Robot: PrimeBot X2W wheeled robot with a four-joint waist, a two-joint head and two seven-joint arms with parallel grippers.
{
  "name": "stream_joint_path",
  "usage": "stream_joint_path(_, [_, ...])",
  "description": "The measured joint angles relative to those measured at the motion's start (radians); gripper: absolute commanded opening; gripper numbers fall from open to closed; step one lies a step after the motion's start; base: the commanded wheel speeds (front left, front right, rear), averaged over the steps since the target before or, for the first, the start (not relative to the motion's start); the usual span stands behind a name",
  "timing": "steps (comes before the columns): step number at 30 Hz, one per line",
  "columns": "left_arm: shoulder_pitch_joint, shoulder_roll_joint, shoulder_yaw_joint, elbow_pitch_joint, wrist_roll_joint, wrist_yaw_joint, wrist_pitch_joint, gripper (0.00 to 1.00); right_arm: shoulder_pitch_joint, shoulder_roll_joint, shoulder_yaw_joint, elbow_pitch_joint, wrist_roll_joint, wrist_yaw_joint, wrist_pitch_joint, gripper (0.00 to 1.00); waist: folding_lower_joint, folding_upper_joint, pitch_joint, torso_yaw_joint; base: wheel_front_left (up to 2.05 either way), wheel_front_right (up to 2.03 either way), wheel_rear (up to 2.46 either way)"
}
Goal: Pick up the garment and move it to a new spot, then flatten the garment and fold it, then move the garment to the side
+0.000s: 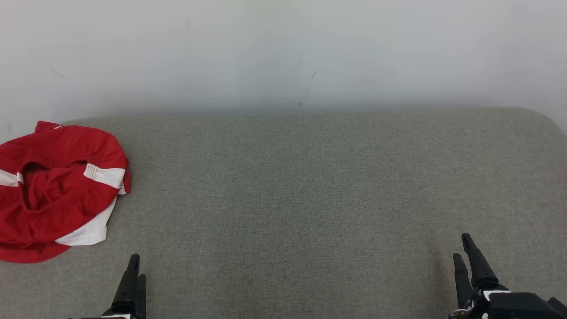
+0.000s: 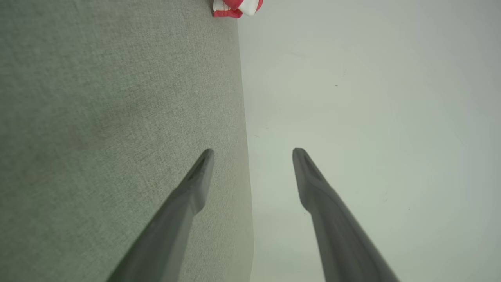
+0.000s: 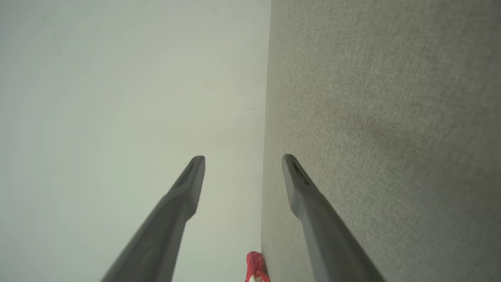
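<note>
1. Left gripper [image 1: 137, 267], lower left of head view: fingers stand apart in its wrist view, holding nothing.
2. Right gripper [image 1: 461, 246], lower right: fingers spread, empty.
3. Grey fabric surface [image 1: 310, 199] under both.
4. Red-and-white garment [image 1: 57, 190] crumpled at left edge of frame, apart from both grippers.
5. Pale wall [image 1: 283, 53] across top.

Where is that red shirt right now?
In the head view, the red and white garment lies crumpled at the left edge of the grey fabric surface, ahead and left of the left gripper.
</note>
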Motion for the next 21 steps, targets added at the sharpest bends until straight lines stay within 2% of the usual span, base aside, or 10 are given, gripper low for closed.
stream_joint_path(9, [0.001,0.000,-0.014,-0.002,0.069,0.000,-0.041,1.00,0.004,0.000,0.016,-0.022,-0.074,0.000,-0.042,1.00,0.0000,0.0000,0.000,0.002,0.00,0.00,0.00])
stream_joint_path(21, [0.001,0.001,-0.013,0.003,0.217,0.008,-0.089,1.00,0.012,0.000,0.012,-0.046,-0.235,0.000,-0.090,1.00,0.0000,0.0000,0.002,0.008,0.00,0.00,0.00])
